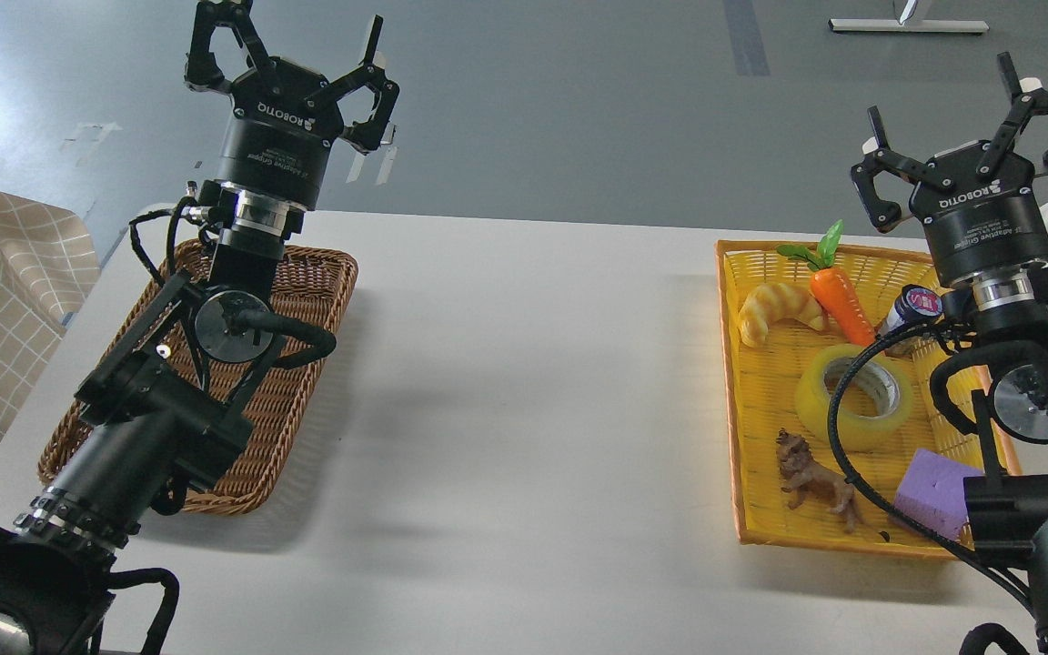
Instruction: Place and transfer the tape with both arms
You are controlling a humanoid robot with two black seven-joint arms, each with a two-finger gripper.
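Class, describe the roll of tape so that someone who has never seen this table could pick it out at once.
Start at the shallow yellow woven tray on the right side of the white table. Near the tray's middle lies the wide roll of translucent yellow packing tape, flat, with its grey-white core facing up. It is the tray's only ring, set between the toy croissant, the brown lion figure and the purple foam cube.

The tape (854, 397), a wide roll of translucent yellow packing tape with a grey-white core, is lying flat with its hole facing up. It is sitting in the middle of the yellow basket (731, 382) at the table's right side, between the croissant (777, 309) and the lion figurine (813, 479), a black cable crossing over it.
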